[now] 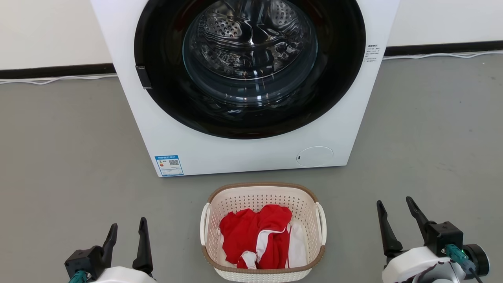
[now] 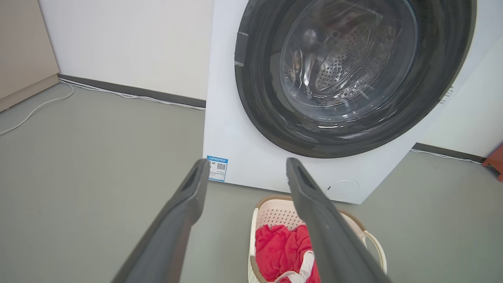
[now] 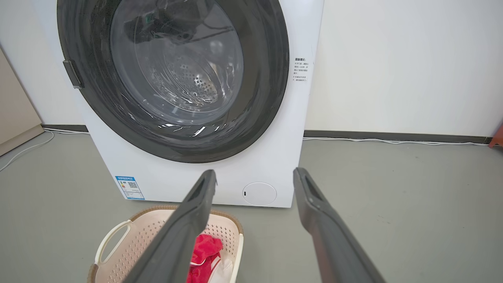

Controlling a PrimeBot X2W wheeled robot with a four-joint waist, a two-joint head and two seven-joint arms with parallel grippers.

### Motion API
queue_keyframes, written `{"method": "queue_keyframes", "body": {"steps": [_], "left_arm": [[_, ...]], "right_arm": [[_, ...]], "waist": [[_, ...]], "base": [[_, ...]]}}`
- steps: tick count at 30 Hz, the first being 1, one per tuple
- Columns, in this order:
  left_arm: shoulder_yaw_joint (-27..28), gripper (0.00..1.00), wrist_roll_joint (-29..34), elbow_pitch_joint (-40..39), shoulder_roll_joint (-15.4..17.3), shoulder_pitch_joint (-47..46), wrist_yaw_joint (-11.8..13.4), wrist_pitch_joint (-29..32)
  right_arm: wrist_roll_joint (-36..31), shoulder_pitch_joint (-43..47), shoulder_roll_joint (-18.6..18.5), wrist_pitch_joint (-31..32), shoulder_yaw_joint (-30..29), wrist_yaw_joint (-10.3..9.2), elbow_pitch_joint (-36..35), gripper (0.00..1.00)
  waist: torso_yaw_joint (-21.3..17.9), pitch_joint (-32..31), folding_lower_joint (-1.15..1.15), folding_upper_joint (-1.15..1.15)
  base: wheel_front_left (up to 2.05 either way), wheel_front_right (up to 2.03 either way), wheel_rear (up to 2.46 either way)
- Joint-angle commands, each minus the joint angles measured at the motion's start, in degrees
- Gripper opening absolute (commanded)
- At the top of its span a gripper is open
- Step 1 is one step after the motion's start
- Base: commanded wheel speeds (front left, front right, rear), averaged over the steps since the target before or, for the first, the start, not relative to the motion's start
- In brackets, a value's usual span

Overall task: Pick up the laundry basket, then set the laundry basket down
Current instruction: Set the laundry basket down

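Note:
The cream perforated laundry basket (image 1: 262, 201) with a brown woven-look rim and white side loop handles stands on the grey floor, just in front of the washing machine. Red and white clothes (image 1: 257, 236) lie inside it. My left gripper (image 1: 127, 228) hovers open to the basket's left, well apart from it. My right gripper (image 1: 395, 206) stands open to its right, also apart. The left wrist view shows the basket (image 2: 275, 214) low between and behind my fingers; the right wrist view shows the basket (image 3: 141, 236) at the lower left.
A white front-loading washing machine (image 1: 243, 157) with a dark round door stands behind the basket. Grey floor (image 1: 59, 157) stretches on both sides. White cables (image 1: 51, 79) run along the dark skirting at the wall. A beige cabinet (image 2: 23, 51) stands far left.

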Motion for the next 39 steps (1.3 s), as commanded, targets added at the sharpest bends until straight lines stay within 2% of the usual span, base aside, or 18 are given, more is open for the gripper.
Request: {"method": "queue_keyframes", "body": {"steps": [1,12,13,14,22,27,34,39], "left_arm": [[1.96,1.0,0.79,-1.7,0.47,-1.16,-0.07,-0.35],[2.07,1.0,0.98,-1.88,-0.05,-1.32,-0.14,-0.35],[2.08,1.0,0.97,-1.89,-0.08,-1.29,-0.12,-0.35],[2.07,1.0,0.96,-1.88,-0.11,-1.27,-0.12,-0.35],[2.08,1.0,0.78,-2.19,-0.43,-0.92,0.01,-0.35],[1.62,1.0,0.7,-2.66,-0.81,-1.16,-0.06,-0.35],[0.67,1.0,0.62,-3.13,-1.38,-3.1,-0.39,-0.35],[-0.37,1.0,0.69,-3.18,-1.54,-5.93,-0.96,-0.3]], "right_arm": [[0.59,-0.65,-0.14,-0.19,1.23,0.28,-1.64,1.0],[0.64,-0.44,0.07,-0.08,1.0,0.28,-2.09,1.0],[1.22,-0.37,0.09,0.3,1.2,0.28,-1.87,0.3],[2.07,-0.14,0.1,1.49,2.59,0.28,-1.27,0.0],[3.29,-0.58,0.0,0.41,3.02,0.28,-3.54,0.0],[7.21,-0.12,-0.75,0.4,10.3,0.28,-5.69,0.0],[8.97,-0.35,-3.42,4.18,16.67,0.28,-2.46,0.0],[10.04,-2.71,-3.73,6.01,19.35,0.28,2.5,0.0]], "waist": [[-0.05,-0.02,0.0,0.0],[-0.39,-0.05,0.0,0.0],[-0.36,-0.08,0.0,0.0],[-0.29,-0.13,0.0,0.0],[0.01,-0.02,0.0,0.0],[0.6,1.41,0.0,0.0],[2.25,5.65,0.0,0.0],[4.23,11.19,0.0,0.0]], "base": [[0.0,0.0,0.0],[0.0,0.0,0.0],[0.0,0.0,0.0],[0.0,0.0,0.0],[0.0,0.0,0.0],[0.0,0.0,0.0],[0.0,0.0,0.0],[0.0,0.0,0.0]]}}
